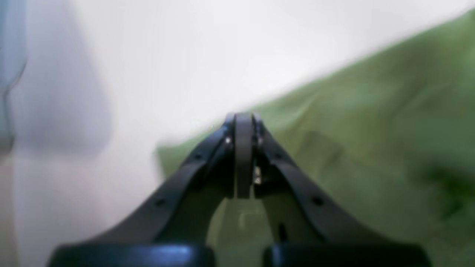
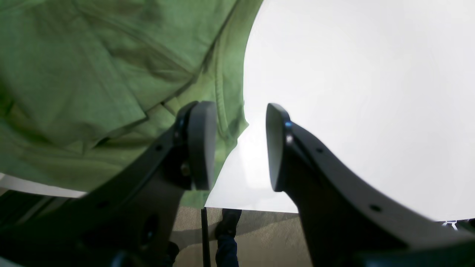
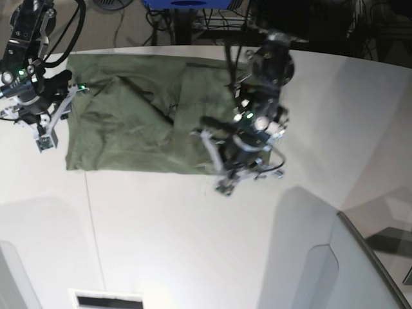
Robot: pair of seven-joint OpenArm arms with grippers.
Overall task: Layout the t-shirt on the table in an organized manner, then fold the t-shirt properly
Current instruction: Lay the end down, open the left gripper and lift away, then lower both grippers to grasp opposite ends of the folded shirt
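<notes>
Lying folded and creased on the white table (image 3: 193,238) toward its far edge: the t-shirt (image 3: 129,122). Sitting beyond that edge: dark cables and stands. Hovering over the shirt's near corner, clenched on nothing visible: left pincer (image 1: 243,122). Hanging released at the opposite hem, jaws apart, straddling cloth edge and bare table: right pincer (image 2: 240,146).

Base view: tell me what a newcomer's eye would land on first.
The olive-green cotton t-shirt, partly folded and rumpled, lies at the far side of the large white table. The black left gripper hangs shut over its near right corner; the right gripper stands open at its left edge.
</notes>
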